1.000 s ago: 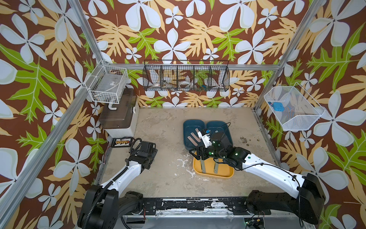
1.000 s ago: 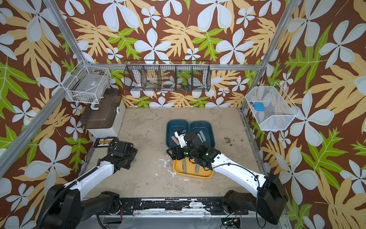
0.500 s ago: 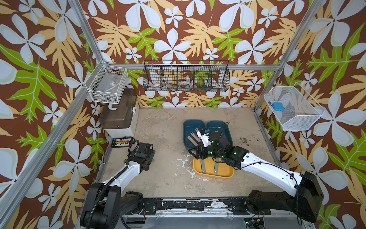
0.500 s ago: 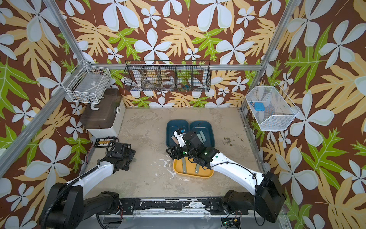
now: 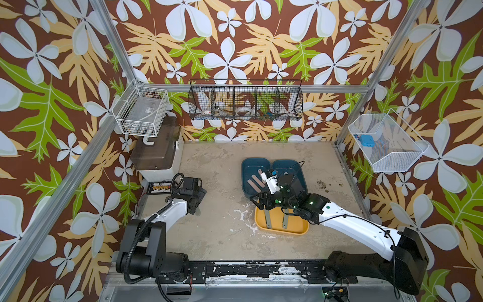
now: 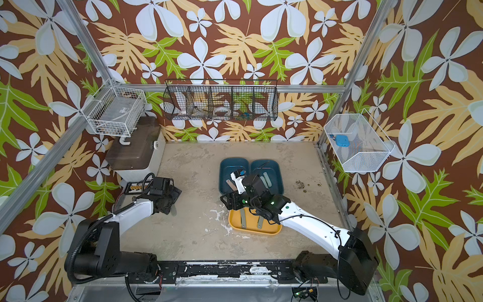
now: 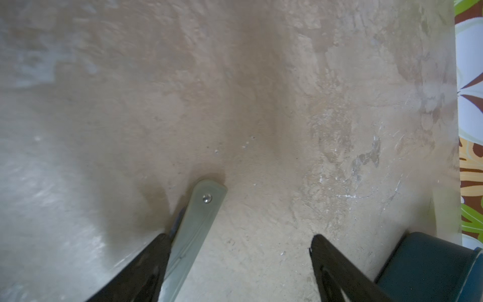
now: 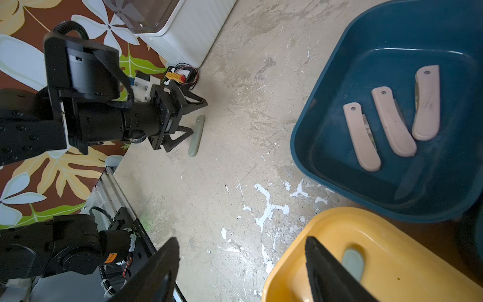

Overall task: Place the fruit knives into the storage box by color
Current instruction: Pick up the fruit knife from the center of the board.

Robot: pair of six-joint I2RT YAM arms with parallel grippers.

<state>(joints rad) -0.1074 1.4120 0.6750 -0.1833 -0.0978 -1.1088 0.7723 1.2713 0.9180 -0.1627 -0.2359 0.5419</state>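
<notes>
One grey-green fruit knife (image 7: 198, 222) lies flat on the table, close along one finger of my open left gripper (image 7: 237, 236); nothing is between the jaws. In the right wrist view that knife (image 8: 196, 136) lies just off the left gripper's (image 8: 193, 117) tips. My right gripper (image 8: 241, 239) hangs open and empty over the far left corner of the yellow storage box (image 8: 300, 232), which holds grey-green knives (image 5: 268, 219). Three pale pink knives (image 8: 393, 121) lie in a dark blue box (image 8: 313, 109). Light blue knives (image 6: 266, 180) lie in the second blue box (image 6: 277, 167).
A white bin with a brown lid (image 5: 156, 149) stands at the back left, with a small wired connector block (image 5: 159, 187) before it. Wire baskets (image 5: 245, 102) hang on the walls. Dark crumbs (image 5: 321, 184) dot the table right of the boxes.
The left arm has shifted slightly by the grey-green knife at the table's left. The right arm has hardly moved. Both grippers stay open.
</notes>
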